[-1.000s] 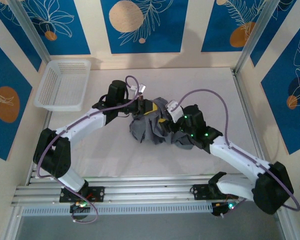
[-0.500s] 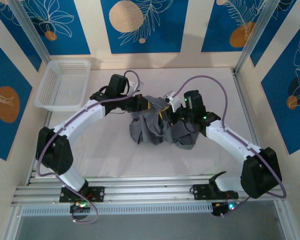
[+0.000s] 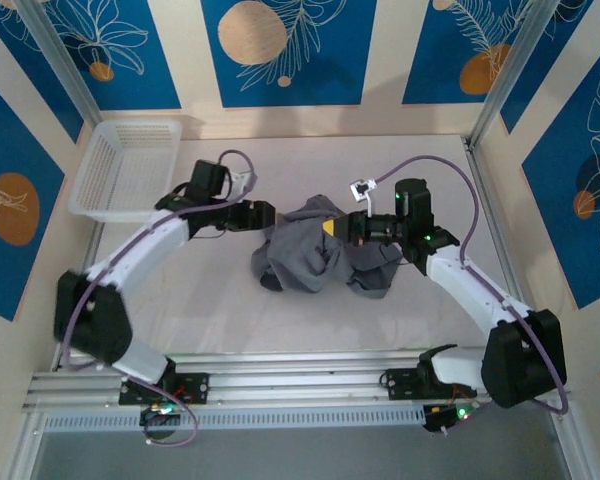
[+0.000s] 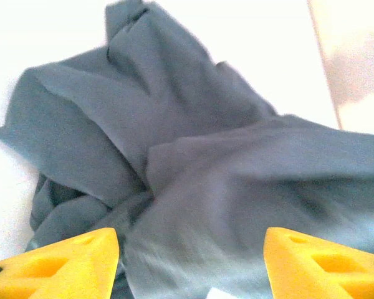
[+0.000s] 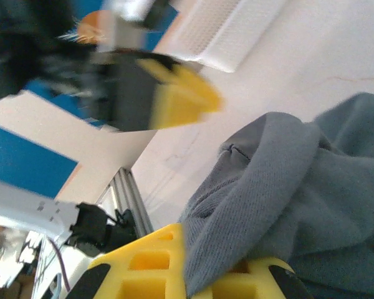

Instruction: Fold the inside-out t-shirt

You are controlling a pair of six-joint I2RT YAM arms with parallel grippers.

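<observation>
The inside-out t-shirt (image 3: 315,258) lies as a crumpled slate-grey heap at mid-table. My left gripper (image 3: 266,215) stands open just off the heap's left edge, with nothing held. In the left wrist view its yellow fingertips (image 4: 71,261) sit wide apart, the t-shirt (image 4: 193,162) lies just ahead of the gripper (image 4: 193,268), and a small pale scrap shows at the bottom edge. My right gripper (image 3: 332,228) is shut on a fold at the heap's top. In the right wrist view the gripper (image 5: 196,274) pinches grey cloth (image 5: 268,187) between its yellow fingers.
A white mesh basket (image 3: 128,168) stands at the back left; its corner (image 5: 218,31) also appears in the right wrist view, along with the left gripper's blurred yellow finger (image 5: 177,96). Metal frame posts and a front rail (image 3: 280,385) bound the table.
My left gripper opened, let go of the shirt and drew back to the left. My right gripper shut on a fold and pulled it up.
</observation>
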